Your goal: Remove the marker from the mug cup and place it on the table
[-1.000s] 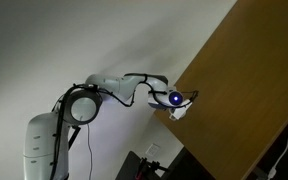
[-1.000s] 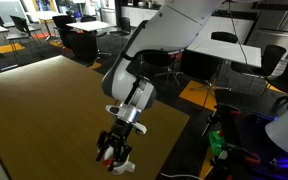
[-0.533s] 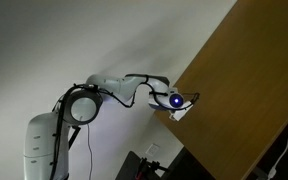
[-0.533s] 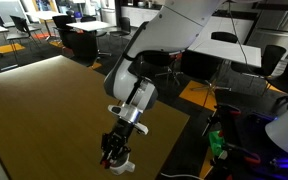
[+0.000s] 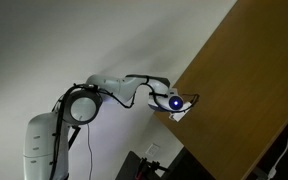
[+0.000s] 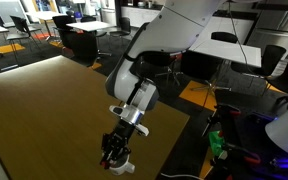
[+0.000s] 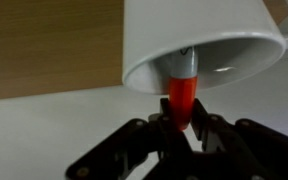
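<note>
wrist view: gripper point(image 7: 184, 128) is clasping the marker point(image 7: 182, 92)
it is pinching the red stick, which is poking out of the white mug cup point(image 7: 199, 35) standing on the table point(image 7: 44, 40).

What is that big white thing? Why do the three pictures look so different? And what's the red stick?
It's a robot arm. At its end is a gripper, a hand with two fingers. Two cameras stand in the room and watch from outside; one of their pictures looks tipped sideways. The third camera rides on the wrist, so it sees the gripper up close. On the brown table stands a white mug with a red marker in it. The fingers sit on both sides of the marker and seem to pinch it.
</note>
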Controlling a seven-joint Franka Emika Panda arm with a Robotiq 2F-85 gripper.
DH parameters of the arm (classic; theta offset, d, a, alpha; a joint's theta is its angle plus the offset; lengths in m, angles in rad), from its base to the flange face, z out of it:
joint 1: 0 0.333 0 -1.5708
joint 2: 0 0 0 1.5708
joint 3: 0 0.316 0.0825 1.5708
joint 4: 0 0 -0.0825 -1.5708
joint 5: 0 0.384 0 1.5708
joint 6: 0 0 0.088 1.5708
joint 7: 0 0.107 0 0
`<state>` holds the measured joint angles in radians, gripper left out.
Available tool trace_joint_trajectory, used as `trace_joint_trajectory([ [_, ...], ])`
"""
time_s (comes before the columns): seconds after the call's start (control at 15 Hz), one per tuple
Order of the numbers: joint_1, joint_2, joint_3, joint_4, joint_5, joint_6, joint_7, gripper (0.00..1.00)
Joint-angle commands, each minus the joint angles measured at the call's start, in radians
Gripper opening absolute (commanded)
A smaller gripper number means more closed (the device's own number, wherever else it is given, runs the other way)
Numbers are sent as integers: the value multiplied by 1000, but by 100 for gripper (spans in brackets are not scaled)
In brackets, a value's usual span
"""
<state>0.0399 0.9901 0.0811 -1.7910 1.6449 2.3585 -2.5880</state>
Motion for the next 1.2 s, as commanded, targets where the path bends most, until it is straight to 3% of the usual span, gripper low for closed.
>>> trace_joint_trajectory([
  [0.0, 38, -39, -20, -18, 18, 20, -9, 6],
  [1.13, 24, -228, -45, -133, 41, 5, -12, 6],
])
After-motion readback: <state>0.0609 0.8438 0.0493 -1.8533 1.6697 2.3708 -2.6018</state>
